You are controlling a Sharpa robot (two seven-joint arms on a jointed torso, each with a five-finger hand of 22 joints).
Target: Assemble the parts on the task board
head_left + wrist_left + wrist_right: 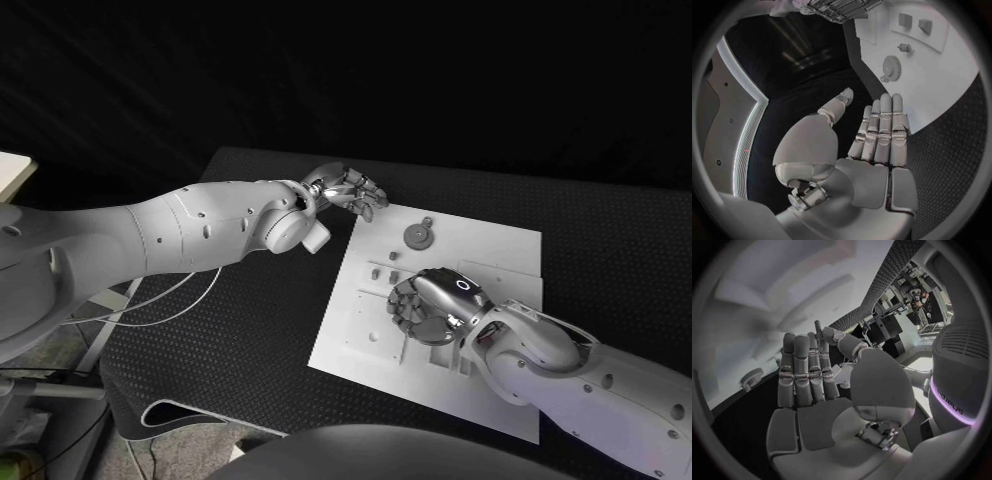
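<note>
Our right hand (430, 300) hovers low over the middle of the board (498, 245), fingers (804, 370) curled and side by side. The thumb and a fingertip seem to meet on a thin dark pin (817, 330), but we cannot tell whether it is truly held or merely behind them. Our left hand (346, 190) sits at the board's far left corner, over the black table (216, 340), fingers (882, 125) flat and together, thumb apart, holding nothing.

The gear (417, 235) lies flat on the far part of the board, just beside the left hand and apart from the right. Small blocks (914, 22) stand further along the board.

We judge the parts light, rigid and smooth, likely to skate on the plate. The gear is thin, so we would pinch it across its rim or by its hub, lifting it level.
</note>
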